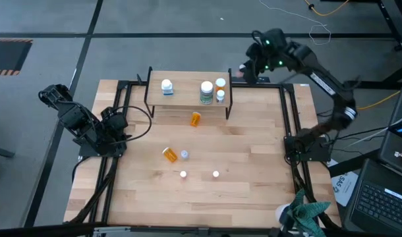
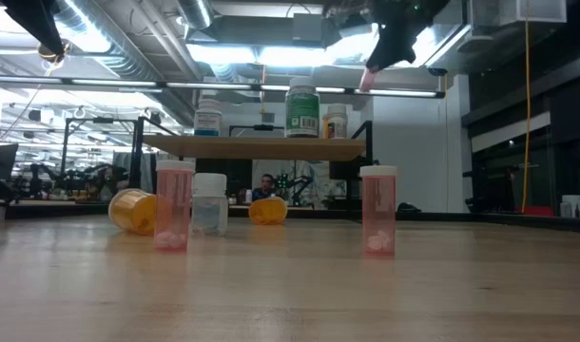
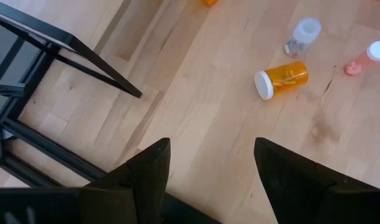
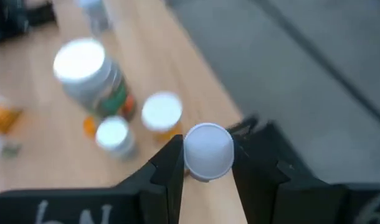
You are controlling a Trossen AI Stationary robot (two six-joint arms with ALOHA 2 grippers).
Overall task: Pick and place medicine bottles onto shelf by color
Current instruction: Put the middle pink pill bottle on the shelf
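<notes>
A: High view: where are the grippers?
B: Right gripper [image 1: 243, 71] hangs by the small light-wood shelf [image 1: 188, 96]; left gripper [image 1: 119, 125] waits at the table's left edge.
A: Low view?
B: Pink white-capped bottle [image 2: 367, 78] held above the shelf.
A: Wrist views?
B: Right clamps that bottle's cap; left fingers [image 3: 149, 171] spread, empty, near a lying orange white-capped bottle [image 3: 282, 78].

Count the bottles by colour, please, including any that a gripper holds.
Orange bottles: 3
Pink bottles: 3, one of them in the jaws of the right gripper
White or clear bottles: 3
Green bottle: 1
Total: 10
</notes>
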